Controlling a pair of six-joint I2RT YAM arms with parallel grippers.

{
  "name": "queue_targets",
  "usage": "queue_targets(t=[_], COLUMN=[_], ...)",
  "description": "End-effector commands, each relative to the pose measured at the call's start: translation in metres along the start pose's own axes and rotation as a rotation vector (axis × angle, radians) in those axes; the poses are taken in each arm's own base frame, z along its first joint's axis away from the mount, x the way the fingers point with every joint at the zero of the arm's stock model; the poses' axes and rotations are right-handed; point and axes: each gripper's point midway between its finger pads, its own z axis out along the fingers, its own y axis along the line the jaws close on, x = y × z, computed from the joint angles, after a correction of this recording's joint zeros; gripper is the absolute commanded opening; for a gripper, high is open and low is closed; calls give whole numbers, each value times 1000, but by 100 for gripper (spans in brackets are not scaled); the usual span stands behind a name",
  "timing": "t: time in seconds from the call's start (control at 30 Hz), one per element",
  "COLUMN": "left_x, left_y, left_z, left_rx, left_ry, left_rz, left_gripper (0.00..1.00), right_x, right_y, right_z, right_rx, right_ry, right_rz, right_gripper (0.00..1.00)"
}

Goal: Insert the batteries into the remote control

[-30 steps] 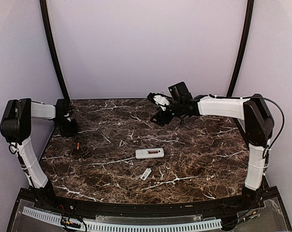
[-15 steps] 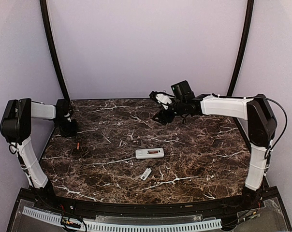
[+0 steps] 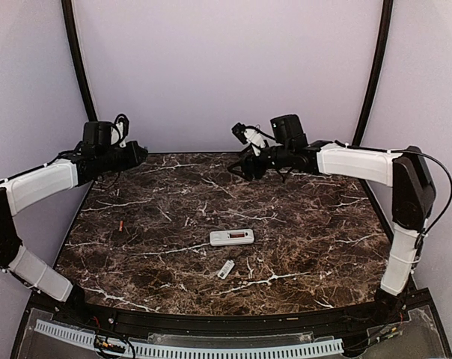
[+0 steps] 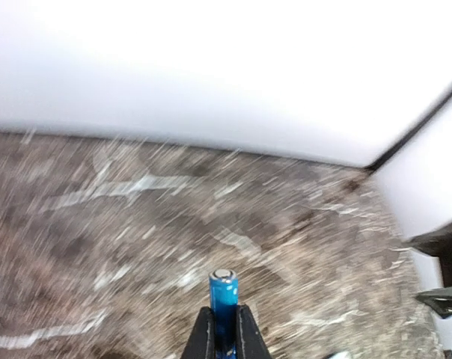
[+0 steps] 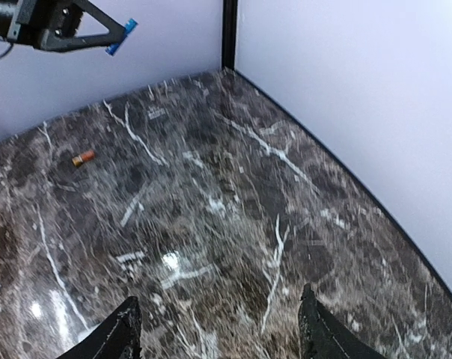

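Observation:
The white remote control (image 3: pixel 231 237) lies flat in the middle of the marble table (image 3: pixel 316 247), with a small dark reddish patch in its middle. My left gripper (image 4: pixel 224 318) is shut on a blue battery (image 4: pixel 223 293) that sticks out past the fingertips. It hangs above the table's back left (image 3: pixel 140 152). An orange battery (image 3: pixel 120 224) lies on the left of the table, also seen in the right wrist view (image 5: pixel 82 158). My right gripper (image 5: pixel 220 329) stands open and empty above the back middle of the table (image 3: pixel 241 166).
A small flat white loose piece (image 3: pixel 225 269) lies just in front of the remote control. Lilac walls and black corner posts (image 5: pixel 228 34) close the table at the back and sides. The left gripper with its blue battery (image 5: pixel 121 36) shows at the top left of the right wrist view.
My left arm has risen from the table's left rear and swung up and to the right with the blue battery in its grip. My right gripper has lifted slightly towards the back wall.

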Motion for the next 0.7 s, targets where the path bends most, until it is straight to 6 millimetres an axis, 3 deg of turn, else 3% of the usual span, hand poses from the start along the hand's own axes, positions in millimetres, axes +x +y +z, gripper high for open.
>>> queue_targets(t=[0.0, 0.13, 0.23, 0.33, 0.47, 0.67], left_x=[-56, -74, -72, -70, -60, -46], left_y=[-105, -173, -210, -239, -258, -263], left_z=[-46, -85, -105, -125, -132, -128], left_rx=[327, 564, 716, 844, 926, 938], left_ry=[-268, -406, -458, -529, -536, -522], left_rz=[169, 222, 244, 302, 332, 376], left_gripper=[0, 0, 0, 0, 0, 0], right_x=[-108, -152, -180, -194, -204, -204], right_y=[45, 76, 95, 106, 109, 111], right_z=[-43, -60, -68, -70, -72, -65], right_rx=[-130, -177, -189, -200, -212, -234], right_ry=[-349, -528, -652, -724, -757, -726], right_rz=[-67, -89, -73, -58, -24, 18], right_gripper=[68, 63, 57, 52, 43, 34])
